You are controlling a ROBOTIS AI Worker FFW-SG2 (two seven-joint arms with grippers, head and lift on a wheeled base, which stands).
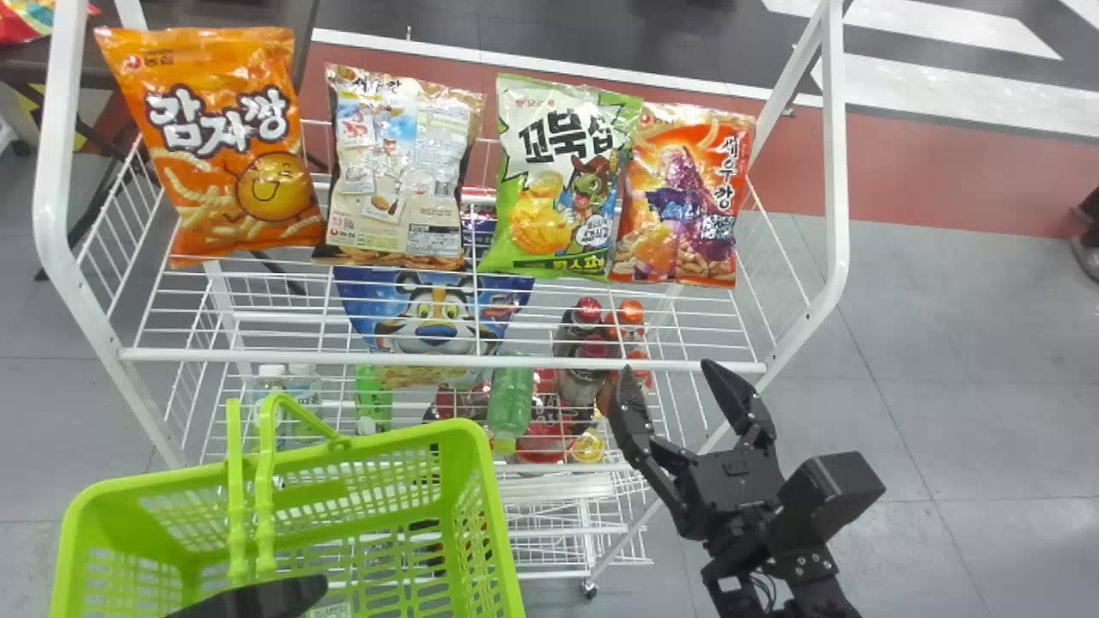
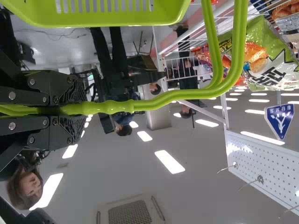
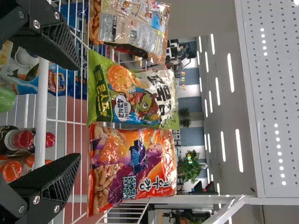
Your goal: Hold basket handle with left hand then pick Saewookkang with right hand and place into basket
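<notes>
Saewookkang point(image 1: 687, 197) stands near the right edge of the wire shelf point(image 1: 258, 355); left gripper point(image 2: 74, 110) pinches the basket handle point(image 2: 149, 105). Spread right gripper point(image 1: 668, 367) could snag the neighbouring green snack bag point(image 1: 558, 180) if misaligned.

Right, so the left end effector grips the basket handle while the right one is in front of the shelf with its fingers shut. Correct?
Not quite: the head view shows the right end effector with its fingers spread apart, not shut. The rest is right.
</notes>
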